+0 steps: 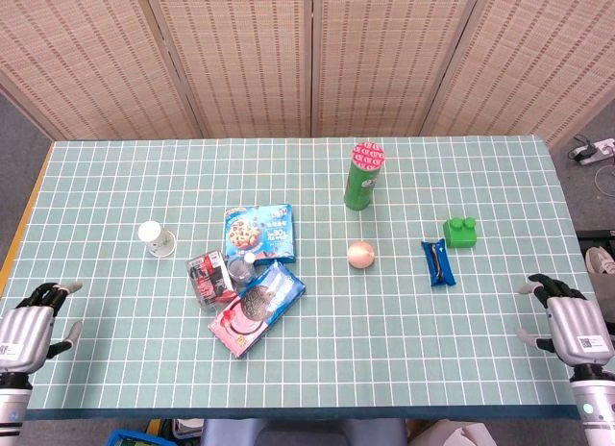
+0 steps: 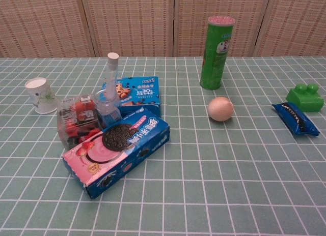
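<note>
Head view, left hand (image 1: 26,329): fingers spread, holding nothing, at the bench's (image 1: 404,359) near left corner.
Paper cup (image 1: 157,238): nearest that hand, standing upright, well apart from it.
Cluster: clear snack tub (image 1: 210,276), small bottle (image 2: 108,91), two cookie boxes (image 1: 257,307) (image 1: 258,230), touching.
Middle: round ball (image 1: 361,255), green crisp can (image 1: 363,177) upright.
Blue wrapper (image 1: 437,262): beside green block (image 1: 460,232).
Right hand (image 1: 574,323): fingers spread, holding nothing, near right corner.
</note>
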Tool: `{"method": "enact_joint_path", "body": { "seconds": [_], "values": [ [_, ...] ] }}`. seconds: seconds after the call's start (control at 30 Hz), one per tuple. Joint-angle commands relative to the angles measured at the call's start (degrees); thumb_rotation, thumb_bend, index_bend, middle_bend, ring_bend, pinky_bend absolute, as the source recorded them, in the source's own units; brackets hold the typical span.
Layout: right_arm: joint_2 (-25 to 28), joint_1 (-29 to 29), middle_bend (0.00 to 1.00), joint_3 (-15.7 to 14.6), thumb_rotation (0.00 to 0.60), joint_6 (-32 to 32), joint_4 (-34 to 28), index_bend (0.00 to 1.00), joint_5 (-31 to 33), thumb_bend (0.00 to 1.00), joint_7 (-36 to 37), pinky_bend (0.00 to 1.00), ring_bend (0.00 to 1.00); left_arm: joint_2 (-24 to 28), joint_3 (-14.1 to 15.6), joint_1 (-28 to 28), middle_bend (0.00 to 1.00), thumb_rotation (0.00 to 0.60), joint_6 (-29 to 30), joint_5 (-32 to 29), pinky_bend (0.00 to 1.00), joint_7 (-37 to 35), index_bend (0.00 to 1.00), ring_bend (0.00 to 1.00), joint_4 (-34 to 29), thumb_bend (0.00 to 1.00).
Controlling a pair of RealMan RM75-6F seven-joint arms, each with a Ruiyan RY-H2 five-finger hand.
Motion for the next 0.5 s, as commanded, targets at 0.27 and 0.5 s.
{"method": "enact_joint_path", "body": {
  "seconds": [0.27, 0.5],
  "values": [
    [1.75, -0.61, 0.24, -1.42, 0.600, 0.73, -1.83, 0.35, -2.43, 0.13, -0.37, 0.34, 0.23, -1.31, -0.61, -1.48, 0.32, 0.600, -0.84, 0.77, 0.43, -1.04, 0.23, 0.25, 1.42, 0.35],
    [3.08, -1.47, 0.27, -1.36, 0.600, 2.54, -1.75, 0.36, -3.67, 0.13, 2.84, 0.34, 0.23, -2.71, -1.73, -5.04, 0.43, 0.600, -2.35, 4.25, 0.56, -5.66, 0.19, 0.35, 1.83, 0.35]
  ]
}}
